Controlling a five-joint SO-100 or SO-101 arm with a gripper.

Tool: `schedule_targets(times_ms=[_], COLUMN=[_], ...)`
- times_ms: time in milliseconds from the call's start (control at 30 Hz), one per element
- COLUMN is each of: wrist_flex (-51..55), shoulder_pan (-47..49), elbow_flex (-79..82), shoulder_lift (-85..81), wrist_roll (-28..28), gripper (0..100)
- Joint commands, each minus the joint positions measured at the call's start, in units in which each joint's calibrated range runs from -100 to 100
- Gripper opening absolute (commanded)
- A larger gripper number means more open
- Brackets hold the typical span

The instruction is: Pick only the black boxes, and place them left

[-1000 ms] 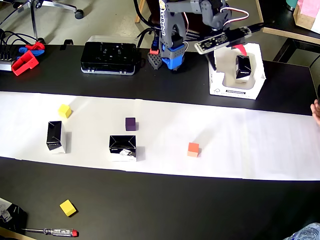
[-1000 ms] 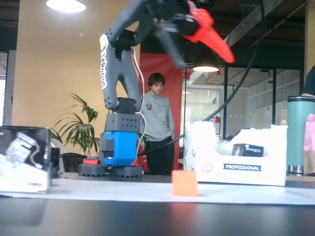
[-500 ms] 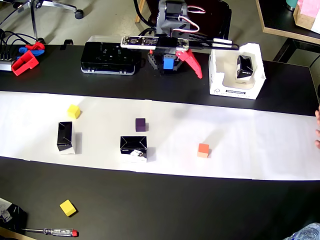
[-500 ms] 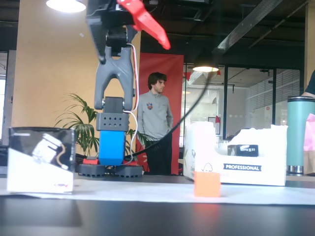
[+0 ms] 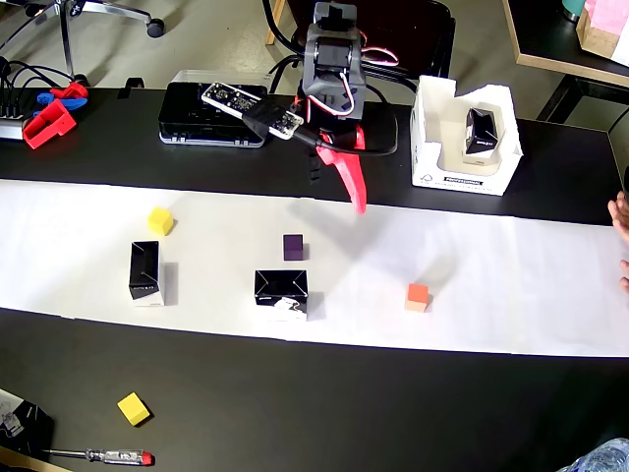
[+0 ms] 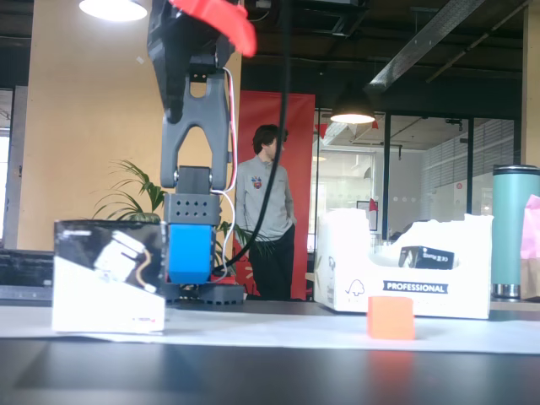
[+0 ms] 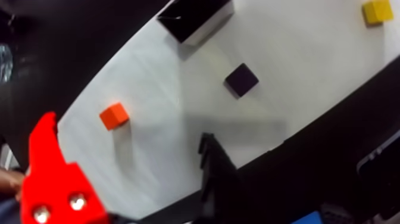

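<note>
The white paper strip (image 5: 511, 285) runs edge to edge across the black bench (image 5: 393, 403), giving the sorting a plain ground. At the bench's far edge the white carton tray (image 5: 432, 147) already holds 1 black box (image 5: 479, 131). 2 black boxes (image 5: 144, 271) (image 5: 281, 292) wait on the strip, the nearer-centre one probably next. The gripper (image 5: 332, 169) hangs released and empty above the strip's far edge, red finger (image 5: 351, 177) pointing down.

Overhead even, bright, soft shadows on paper (image 5: 491, 285). Fixed view backlit by lamps (image 6: 113, 8). Wrist view motion-blurred.
</note>
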State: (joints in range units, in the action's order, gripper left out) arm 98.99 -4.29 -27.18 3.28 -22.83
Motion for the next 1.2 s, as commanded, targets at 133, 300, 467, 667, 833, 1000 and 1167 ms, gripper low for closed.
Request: schedule_targets(times_ms=[133, 300, 467, 667, 833, 1000, 1167], wrist_flex=[-0.1, -0.1, -0.1, -0.58, -3.2, -5.27, -5.35], shoulder_pan=[-5.54, -5.71, -4.93, -3.2, -2.16, -0.08, 2.17], elbow_flex=[-7.04, -16.96, -28.22, -30.44, -32.74, -39.66, -44.71], shoulder_lift=[7.74, 15.17, 23.39, 29.55, 33.11, 39.11, 44.64], wrist_roll=[5.62, 9.78, 12.1, 15.2, 17.2, 18.04, 19.62], gripper=[46, 46, 46, 46, 46, 45, 45])
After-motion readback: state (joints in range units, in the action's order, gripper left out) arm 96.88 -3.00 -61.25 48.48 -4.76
